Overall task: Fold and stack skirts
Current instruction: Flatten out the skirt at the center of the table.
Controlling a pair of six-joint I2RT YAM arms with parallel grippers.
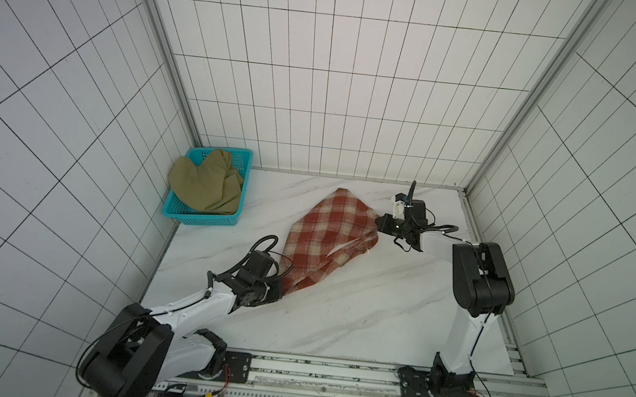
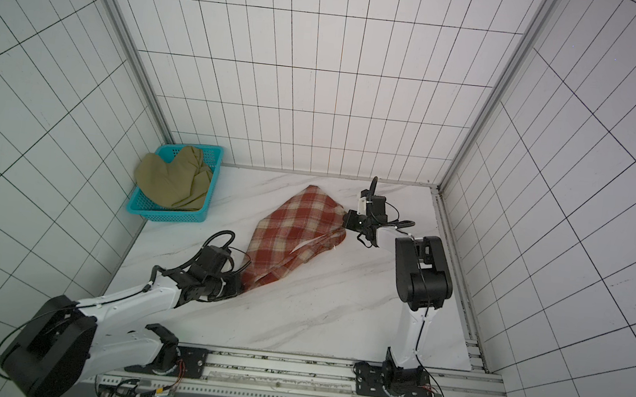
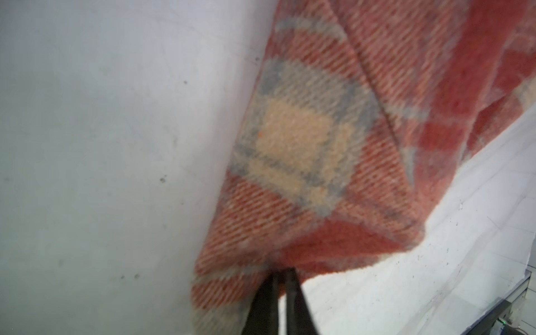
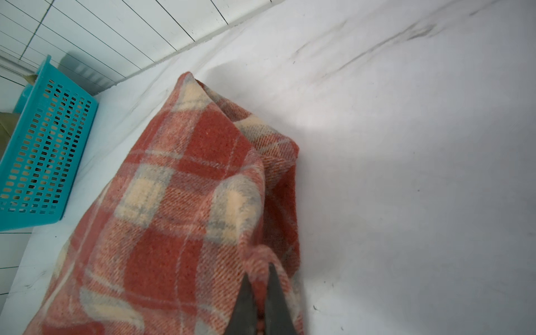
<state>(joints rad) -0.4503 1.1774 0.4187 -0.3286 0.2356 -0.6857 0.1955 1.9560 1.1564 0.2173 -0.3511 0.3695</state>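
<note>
1. Currently plaid skirt point(image 1: 328, 241) lies bunched on table point(image 1: 356, 316), apart from teal basket point(image 1: 201, 217).
2. Left gripper point(image 3: 280, 272) clenched on corner nearer basket; right gripper point(image 4: 262, 269) clenched on edge facing away.
3. Olive skirt point(image 1: 204, 187) heaped in basket, overhanging its rim.
4. Table bare beyond that far edge.

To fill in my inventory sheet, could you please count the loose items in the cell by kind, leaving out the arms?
Skirts: 2 (plaid skirt, olive skirt)
Basket: 1
Total: 3
</note>
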